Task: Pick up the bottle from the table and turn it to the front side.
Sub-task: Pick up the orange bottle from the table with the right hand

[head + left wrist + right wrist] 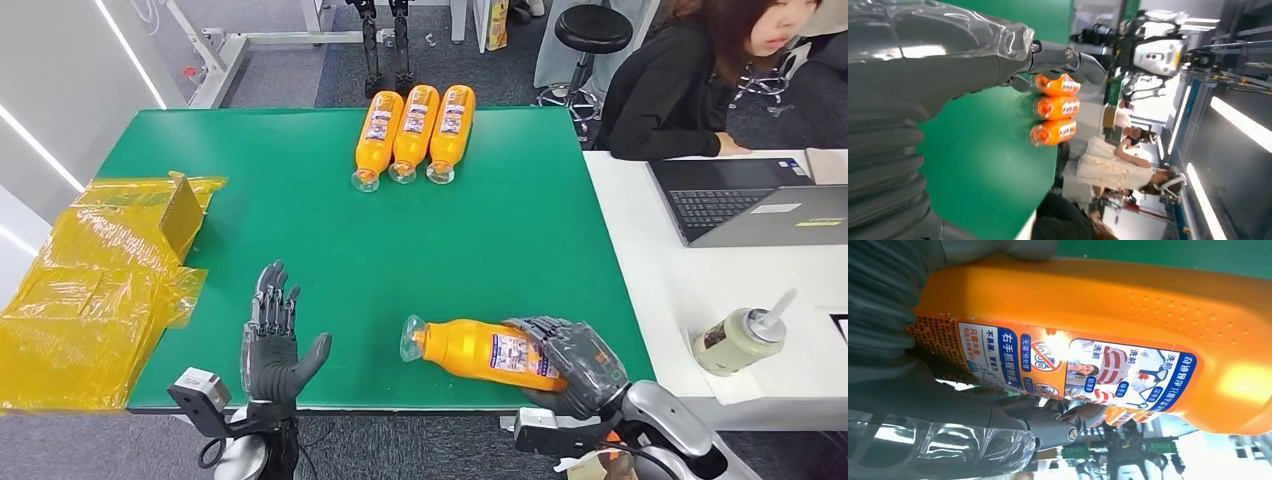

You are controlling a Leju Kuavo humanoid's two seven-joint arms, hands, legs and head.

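Right hand [570, 365] grips the orange bottle [480, 352] by its base, the bottle lying near the green table's [300, 200] front edge. Left hand [272, 345] hovers open, fingers spread, holding nothing. Three more bottles [412, 132] lie side by side at the far edge.

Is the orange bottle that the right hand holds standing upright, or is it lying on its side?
On its side. The orange bottle lies lengthwise, cap toward the left hand, with the right hand gripping its base end.
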